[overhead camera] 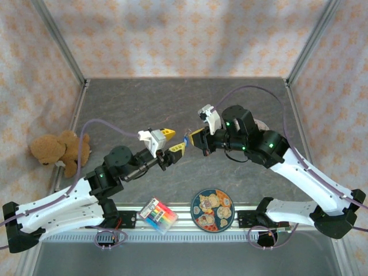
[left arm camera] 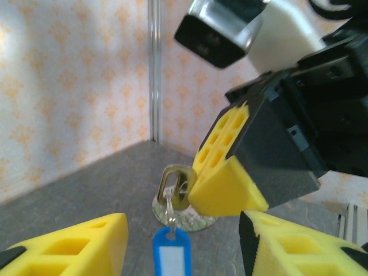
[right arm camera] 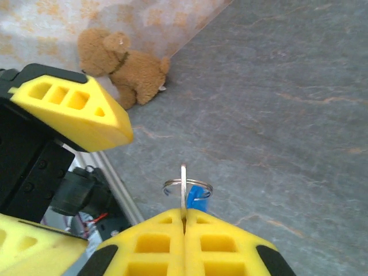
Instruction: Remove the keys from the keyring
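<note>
My right gripper is shut on the silvery key, held edge-on above the table. A thin metal ring threads through the key's head, and the blue keyring tag hangs from it. In the left wrist view the key's head pokes out of the right gripper's yellow fingers, with the tag dangling below. My left gripper is open, one finger on each side of the tag and neither touching it. From above, the two grippers face each other tip to tip mid-table.
A brown teddy bear lies at the left wall. A round patterned plate and a pack of coloured crayons sit at the near edge. A small patterned disc lies on the table beyond the key.
</note>
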